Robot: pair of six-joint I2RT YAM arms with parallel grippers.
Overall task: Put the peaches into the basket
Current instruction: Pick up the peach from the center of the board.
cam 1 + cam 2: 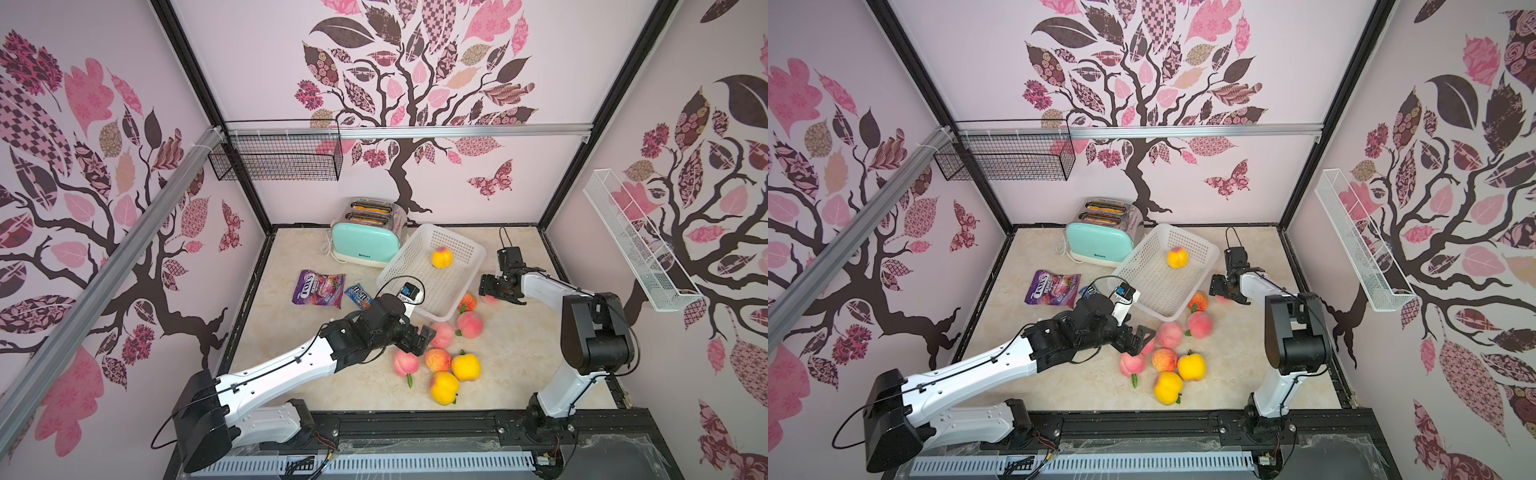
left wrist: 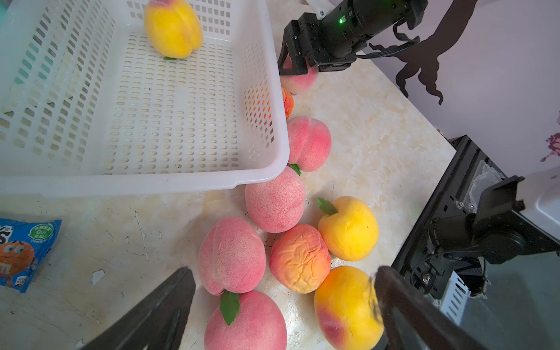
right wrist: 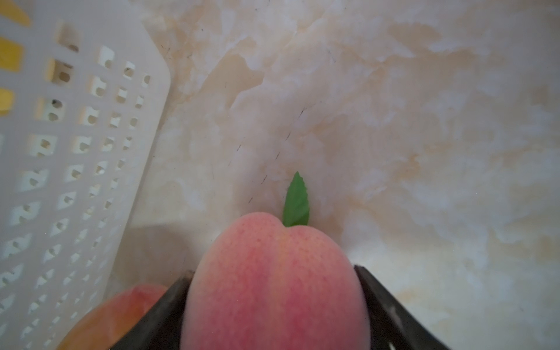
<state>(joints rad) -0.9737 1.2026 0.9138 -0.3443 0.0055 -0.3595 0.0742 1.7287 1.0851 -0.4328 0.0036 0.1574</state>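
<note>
The right tool (image 3: 272,271) grips a pink peach (image 3: 275,300) beside the basket (image 3: 60,157). The left tool (image 2: 283,269) hangs, jaws spread, over other peaches (image 2: 231,254).

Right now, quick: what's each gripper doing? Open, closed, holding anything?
Left gripper: open, empty, above the loose peaches.
Right gripper: closed on a pink peach, beside the basket.

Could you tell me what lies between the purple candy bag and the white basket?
A blue M&M's packet lies there, partly hidden by the left arm, in both top views.
</note>
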